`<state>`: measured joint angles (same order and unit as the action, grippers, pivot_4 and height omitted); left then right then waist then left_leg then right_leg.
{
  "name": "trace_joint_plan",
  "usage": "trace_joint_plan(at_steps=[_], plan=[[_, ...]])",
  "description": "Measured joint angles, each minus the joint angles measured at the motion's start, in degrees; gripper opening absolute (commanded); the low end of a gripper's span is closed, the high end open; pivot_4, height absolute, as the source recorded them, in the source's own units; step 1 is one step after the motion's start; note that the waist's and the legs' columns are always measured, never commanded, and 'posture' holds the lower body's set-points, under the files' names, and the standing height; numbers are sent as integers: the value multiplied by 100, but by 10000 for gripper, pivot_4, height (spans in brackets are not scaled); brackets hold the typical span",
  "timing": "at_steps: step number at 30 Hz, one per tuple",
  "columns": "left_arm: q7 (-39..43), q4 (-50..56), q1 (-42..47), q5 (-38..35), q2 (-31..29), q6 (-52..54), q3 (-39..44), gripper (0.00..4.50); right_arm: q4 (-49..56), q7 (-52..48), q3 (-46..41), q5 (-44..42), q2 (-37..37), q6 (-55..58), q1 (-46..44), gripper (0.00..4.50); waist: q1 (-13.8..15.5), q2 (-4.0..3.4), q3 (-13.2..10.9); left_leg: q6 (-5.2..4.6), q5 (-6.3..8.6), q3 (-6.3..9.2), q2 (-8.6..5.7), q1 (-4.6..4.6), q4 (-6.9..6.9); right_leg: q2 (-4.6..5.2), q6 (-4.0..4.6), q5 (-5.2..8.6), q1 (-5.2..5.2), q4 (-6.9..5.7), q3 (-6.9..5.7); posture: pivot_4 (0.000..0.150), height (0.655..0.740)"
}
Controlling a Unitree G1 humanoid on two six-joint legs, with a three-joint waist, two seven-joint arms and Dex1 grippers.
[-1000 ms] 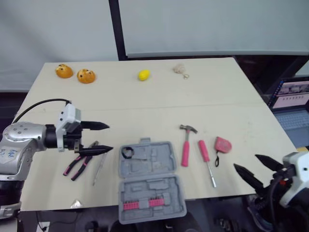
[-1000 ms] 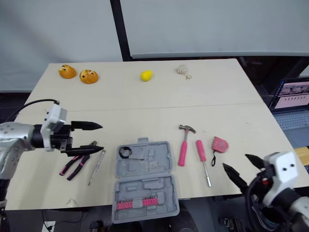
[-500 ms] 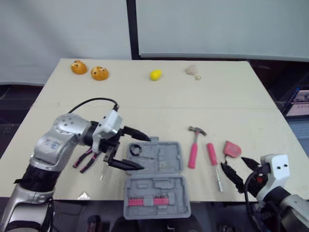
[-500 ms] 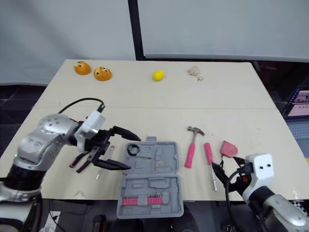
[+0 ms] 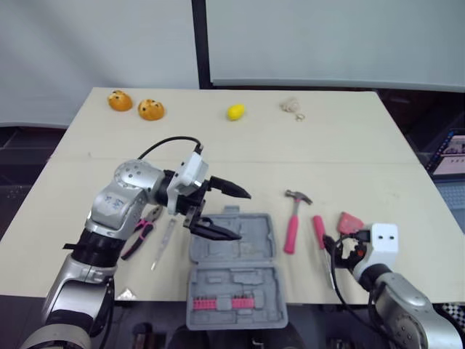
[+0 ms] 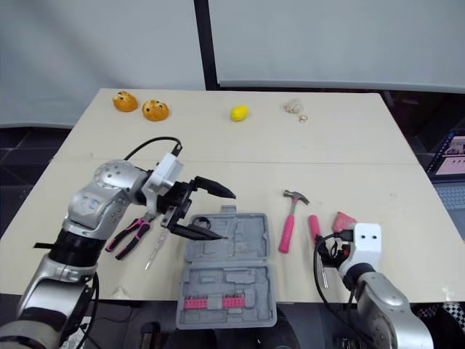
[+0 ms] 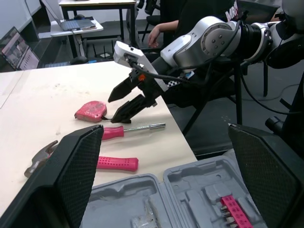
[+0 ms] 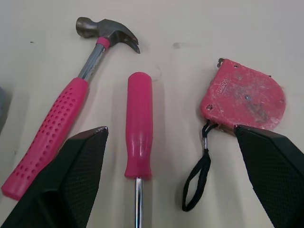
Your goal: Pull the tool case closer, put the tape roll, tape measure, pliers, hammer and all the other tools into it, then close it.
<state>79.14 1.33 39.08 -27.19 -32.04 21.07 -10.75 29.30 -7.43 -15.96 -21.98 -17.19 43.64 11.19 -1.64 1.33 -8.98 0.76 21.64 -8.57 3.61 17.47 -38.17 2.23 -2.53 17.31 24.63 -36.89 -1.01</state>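
Left gripper (image 5: 241, 216), fingers spread wide and empty, poised over the open tool case (image 5: 251, 251) at the table's near edge. Right gripper (image 7: 113, 110), likewise wide and empty, just above the screwdriver (image 8: 138, 123) and tape measure (image 8: 247, 95), whose embossed label is too small to read.

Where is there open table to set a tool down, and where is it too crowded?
Widest bare stretch: the middle band between the lemon at the far edge and the hammer. Also bare: right of the tape measure and left of the pliers. Crowded: the near edge, where tool case, left gripper, pink screwdriver and right gripper bunch.
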Motion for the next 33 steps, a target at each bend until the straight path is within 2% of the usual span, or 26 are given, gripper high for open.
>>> trace_joint_plan(at_steps=[3, 5, 7, 33], plan=[[-8, -9, 36, 46, 32, -34, 1, 44762, -181, 36, 0, 82, 56, -14, -53, 45000, 0, -1, -1, 0, 0, 0, 0, 1, 1, 0, 0, 0, 2, 2, 0, 1500, 7370], [-18, -9, 38, 55, 59, -50, 0, 45000, -272, 74, -1, 146, 168, -79, -76, 39546, 0, -2, -1, 0, 0, 0, 0, 1, 1, 1, 0, 0, 2, 1, 0, 1500, 7370], [-19, -10, 38, 57, 59, -57, 1, 45000, -297, 88, -4, 180, 199, -103, -74, 31638, -8, -4, -2, 0, 0, 0, 0, 1, 0, 1, 0, 0, 2, 0, 1, 1500, 7370], [-55, -138, 38, 173, 60, -254, 3, 45000, -1249, 93, -11, 499, 312, -373, -526, 31638, -15, -11, -6, 0, 0, 0, 2, 1, 5, 3, 0, 0, 6, 1, 1, 1500, 7370]])
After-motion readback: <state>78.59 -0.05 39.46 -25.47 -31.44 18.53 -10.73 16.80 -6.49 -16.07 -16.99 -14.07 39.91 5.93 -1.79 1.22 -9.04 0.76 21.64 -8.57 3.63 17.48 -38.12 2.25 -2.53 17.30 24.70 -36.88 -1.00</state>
